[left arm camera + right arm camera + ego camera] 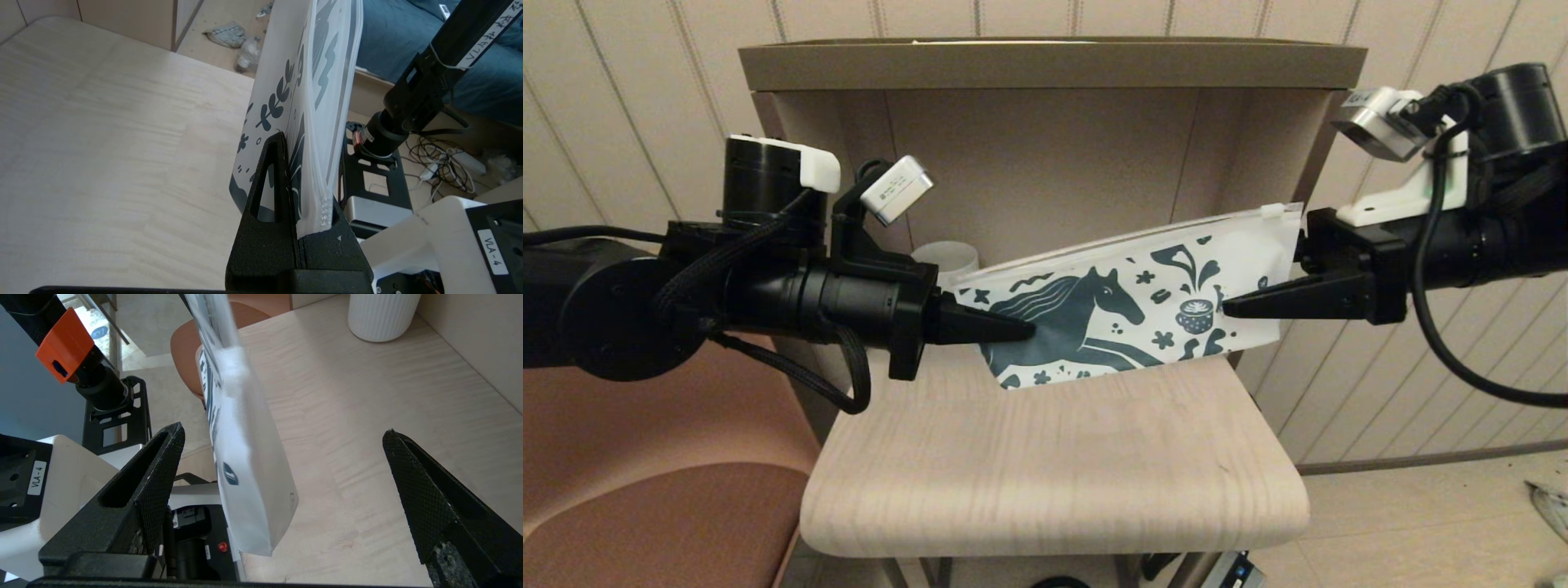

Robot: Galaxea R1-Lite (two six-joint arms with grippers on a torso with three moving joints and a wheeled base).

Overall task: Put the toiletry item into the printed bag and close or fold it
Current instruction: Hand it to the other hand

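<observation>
Left end effector (1013,331) pinches the bag (1127,306) at its 9 o'clock end, held above the bench (1054,474); right end effector (282,465) spread around the 3 o'clock end—pinch there near the zip before closing; toiletry item unseen.

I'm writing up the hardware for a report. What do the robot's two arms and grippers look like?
Both arms are matte black cylinders. The left gripper and right gripper have tapered black fingers with triangular cut-outs and cross-hatched pads. Each wrist carries a small silver camera on a bracket, black on the left, white on the right. Braided black cables loop along both arms. A white label reads VLA-4.
</observation>
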